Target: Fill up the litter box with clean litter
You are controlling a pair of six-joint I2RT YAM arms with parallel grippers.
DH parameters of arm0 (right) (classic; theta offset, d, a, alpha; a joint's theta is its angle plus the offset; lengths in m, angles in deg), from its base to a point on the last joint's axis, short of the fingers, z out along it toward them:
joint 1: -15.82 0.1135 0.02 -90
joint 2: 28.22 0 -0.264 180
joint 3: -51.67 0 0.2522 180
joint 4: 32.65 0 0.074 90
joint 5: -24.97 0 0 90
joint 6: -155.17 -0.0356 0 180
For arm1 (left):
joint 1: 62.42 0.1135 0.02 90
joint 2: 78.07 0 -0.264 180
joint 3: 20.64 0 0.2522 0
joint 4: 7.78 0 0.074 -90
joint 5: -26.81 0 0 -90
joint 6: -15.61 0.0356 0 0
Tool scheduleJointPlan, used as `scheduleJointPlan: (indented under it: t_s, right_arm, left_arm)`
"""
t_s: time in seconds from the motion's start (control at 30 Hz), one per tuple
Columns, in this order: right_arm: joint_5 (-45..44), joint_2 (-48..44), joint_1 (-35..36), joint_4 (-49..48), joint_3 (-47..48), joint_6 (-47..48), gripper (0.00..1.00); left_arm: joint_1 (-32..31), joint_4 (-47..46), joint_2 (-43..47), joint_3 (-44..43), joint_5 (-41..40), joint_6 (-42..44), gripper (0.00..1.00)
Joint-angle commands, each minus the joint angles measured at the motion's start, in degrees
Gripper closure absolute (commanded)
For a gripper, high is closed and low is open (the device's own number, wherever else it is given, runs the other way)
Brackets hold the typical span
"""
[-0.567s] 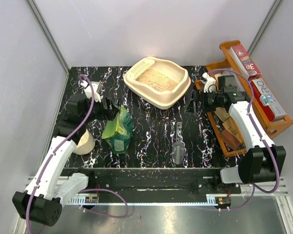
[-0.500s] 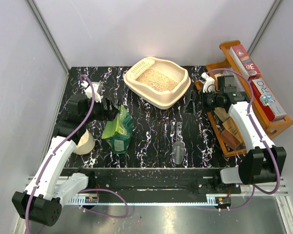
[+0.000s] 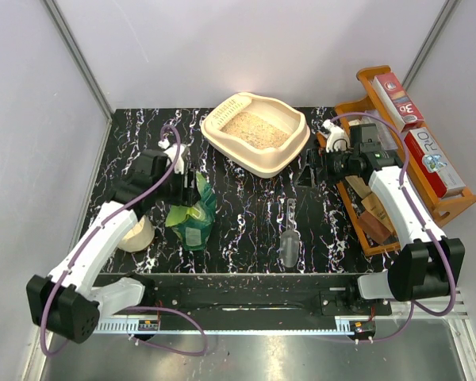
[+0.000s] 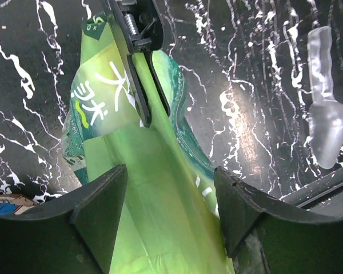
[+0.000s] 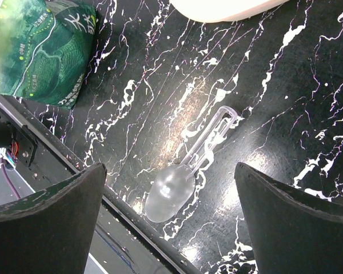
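- Black, white-veined marble-look table (image 3: 246, 198) bears the cream, thick-rimmed plastic litter box (image 3: 293, 151), which holds a bed of grainy tan clean litter (image 3: 256, 129).
- Orange wooden rack (image 3: 370, 77), just right of the litter box, holds printed cartons.
- Glossy green bag (image 3: 192, 213), near-left of the litter box, lies between the left gripper's (image 3: 189, 186) spread jaws; whether they pinch it is unclear.
- Right gripper (image 3: 309, 168) gapes empty beside the litter box, above a clear scoop (image 3: 289, 238).

The bag (image 4: 160, 188) is glossy film, the scoop (image 5: 168, 194) clear plastic, the litter box (image 3: 258, 165) matt plastic, the table (image 3: 246, 214) polished
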Motion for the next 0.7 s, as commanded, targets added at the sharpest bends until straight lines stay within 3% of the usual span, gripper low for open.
scheduleJointPlan:
  t_s: [0.0, 0.1, 0.13, 0.2, 0.23, 0.27, 0.37, 0.57, 0.67]
  right_arm:
    - [0.01, -2.6, 0.44, -1.43, -0.06, 1.0, 0.0]
    - [-0.34, -2.69, 0.53, -1.7, 0.12, 1.09, 0.0]
    - [-0.52, -2.69, 0.53, -1.96, 0.21, 1.09, 0.0]
    - [-0.52, -2.34, 0.53, -2.05, 0.21, 1.09, 0.0]
    - [-0.52, -1.99, 0.62, -2.4, 0.38, 0.92, 0.0]
    - [-0.09, -1.81, 0.53, -2.57, 0.47, 0.74, 0.0]
    - [1.67, -0.41, 0.97, -3.28, 1.52, 0.83, 0.0]
    - [3.95, 2.49, 2.55, -6.96, 5.12, -0.4, 0.0]
    - [4.14, 3.8, 2.73, -9.16, 6.79, -3.11, 0.0]
  left_arm:
    - [-0.4, 8.95, -4.93, -5.92, -4.21, -0.73, 0.37]
    - [-0.4, 12.65, -5.21, -6.81, -5.45, -0.82, 0.47]
    - [-0.4, 12.75, -5.21, -6.81, -5.27, -0.21, 0.6]
    - [-0.4, 12.75, -6.09, -7.68, -6.41, 1.81, 0.74]
    - [-0.4, 12.84, -6.61, -8.04, -6.85, 2.52, 0.91]
    - [-0.23, 12.84, -7.4, -8.82, -7.55, 3.22, 1.0]
    - [0.21, 11.44, -10.57, -12.25, -8.87, 7.44, 1.0]
    - [0.39, -2.07, -14.25, -18.49, -10.28, 21.21, 1.0]
    - [0.39, -5.16, -16.28, -21.21, -6.69, 27.37, 1.0]
